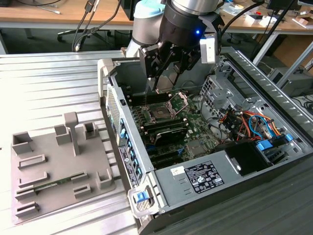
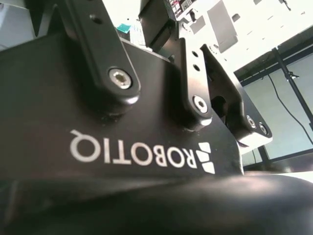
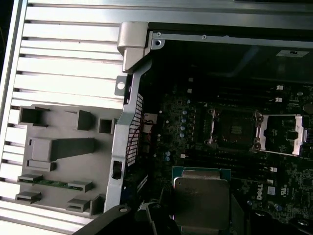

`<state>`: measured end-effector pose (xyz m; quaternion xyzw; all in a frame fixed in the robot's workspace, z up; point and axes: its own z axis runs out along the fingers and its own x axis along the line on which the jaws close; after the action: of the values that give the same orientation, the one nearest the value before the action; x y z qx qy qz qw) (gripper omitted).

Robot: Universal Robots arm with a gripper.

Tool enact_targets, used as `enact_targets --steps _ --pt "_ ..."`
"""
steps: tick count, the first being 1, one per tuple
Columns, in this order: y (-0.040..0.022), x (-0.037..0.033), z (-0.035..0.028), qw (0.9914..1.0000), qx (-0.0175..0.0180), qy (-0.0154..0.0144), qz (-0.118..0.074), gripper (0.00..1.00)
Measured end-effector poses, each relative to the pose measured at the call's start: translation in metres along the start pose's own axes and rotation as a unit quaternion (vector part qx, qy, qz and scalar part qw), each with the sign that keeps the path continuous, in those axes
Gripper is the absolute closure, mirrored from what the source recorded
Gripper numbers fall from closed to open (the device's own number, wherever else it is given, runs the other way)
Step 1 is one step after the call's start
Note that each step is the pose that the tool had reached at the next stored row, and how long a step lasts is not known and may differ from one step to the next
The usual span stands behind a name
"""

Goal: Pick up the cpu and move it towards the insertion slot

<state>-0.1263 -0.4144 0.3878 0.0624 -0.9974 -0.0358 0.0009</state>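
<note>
The cpu, a flat square chip with a pale metal top and green edge, hangs above the motherboard in the first wrist view. My gripper is shut on it, with dark fingers at its sides. The insertion slot lies a short way beyond the chip, dark in the centre, its hinged metal plate flipped open beside it. In the exterior view my gripper hovers inside the open computer case, just above and behind the insertion slot. The second wrist view shows the gripper's black housing.
A grey fixture tray with raised blocks lies on the ribbed table at the exterior view's left, outside the case wall. Inside the case are long black memory slots, a power supply, coloured cables and a drive cage.
</note>
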Motion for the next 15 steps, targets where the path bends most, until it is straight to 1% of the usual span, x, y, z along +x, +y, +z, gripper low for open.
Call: enact_targets --steps 15 --pt "-0.0004 -0.0077 0.0005 1.0 0.0 0.0 0.0 0.45"
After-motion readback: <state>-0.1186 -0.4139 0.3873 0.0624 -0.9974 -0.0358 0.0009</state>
